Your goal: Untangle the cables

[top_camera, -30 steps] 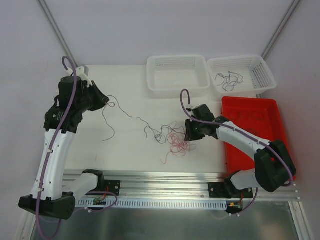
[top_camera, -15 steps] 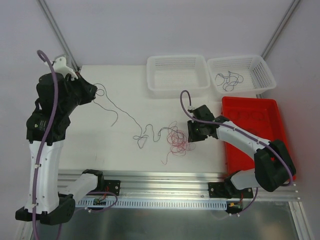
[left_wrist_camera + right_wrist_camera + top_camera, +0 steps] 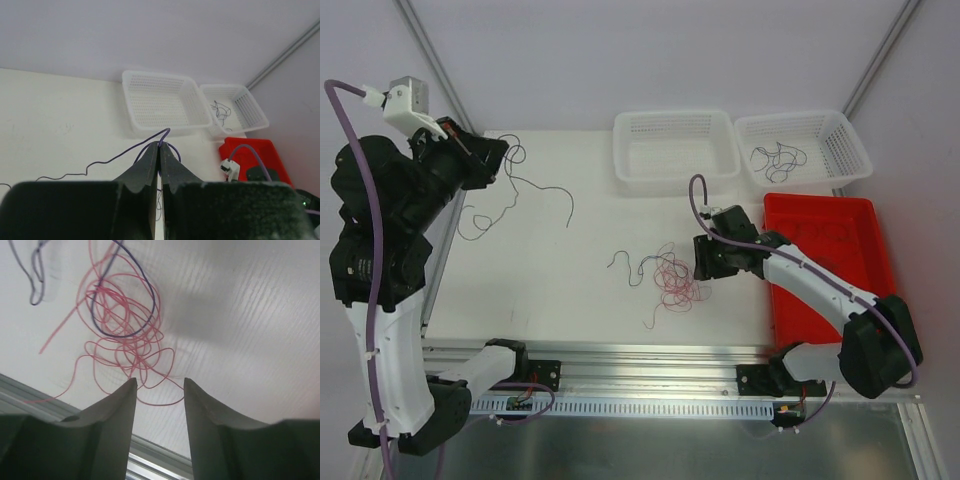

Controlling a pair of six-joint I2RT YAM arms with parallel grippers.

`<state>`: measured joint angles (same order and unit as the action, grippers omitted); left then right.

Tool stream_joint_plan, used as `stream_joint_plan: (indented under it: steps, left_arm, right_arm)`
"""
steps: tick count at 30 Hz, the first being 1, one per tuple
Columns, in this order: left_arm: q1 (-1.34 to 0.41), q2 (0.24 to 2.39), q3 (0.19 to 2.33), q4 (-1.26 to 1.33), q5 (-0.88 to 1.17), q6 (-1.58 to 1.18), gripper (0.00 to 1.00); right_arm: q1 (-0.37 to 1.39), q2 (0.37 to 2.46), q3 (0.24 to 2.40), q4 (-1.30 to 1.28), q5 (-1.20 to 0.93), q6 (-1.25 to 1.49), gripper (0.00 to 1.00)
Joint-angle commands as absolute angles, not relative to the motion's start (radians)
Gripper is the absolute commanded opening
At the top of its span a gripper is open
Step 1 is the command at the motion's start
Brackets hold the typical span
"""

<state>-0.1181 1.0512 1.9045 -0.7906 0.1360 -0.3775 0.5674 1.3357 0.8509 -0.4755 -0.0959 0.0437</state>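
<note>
Pinching 1 purple cable [image 3: 125, 150] shut between its tips, the left gripper [image 3: 160, 146] hangs high at left. Expect a light, limp, snag-prone wire; hold single outer strands. Red tangle [image 3: 120, 325] lies mid-table, right gripper [image 3: 159, 384] spread open just beside it. 2 white baskets [image 3: 625, 150] and red tray [image 3: 820, 202] stand apart, right.

We are seeing white link shells and black joint housings on the left arm [image 3: 395, 335] and the right arm [image 3: 810, 277]. Thick purple hoses [image 3: 377, 250] are lying along both. The left tool [image 3: 160, 146] and the right tool [image 3: 160, 382] are showing dark, matte, wedge-shaped fingers [image 3: 112, 412].
</note>
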Motion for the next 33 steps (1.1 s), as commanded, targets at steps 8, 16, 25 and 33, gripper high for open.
stream_joint_plan:
  steps: [8,16,25,33]
  left_arm:
    - [-0.12,1.057,1.723,-0.775,0.403,-0.383,0.0]
    - [-0.167,1.058,1.628,-0.721,0.505,-0.436,0.0]
    - [-0.344,1.081,1.62,-0.698,0.454,-0.442,0.0]
    - [-0.391,1.094,1.615,-0.692,0.443,-0.453,0.0]
  right_arm:
    - [0.618,1.124,1.038,-0.473,-0.222,-0.051,0.65]
    - [0.687,1.135,1.035,-0.258,-0.345,-0.02,0.74]
    - [0.764,1.296,1.037,-0.005,-0.416,0.043,0.74]
    - [0.811,1.448,1.074,0.098,-0.42,0.044,0.75]
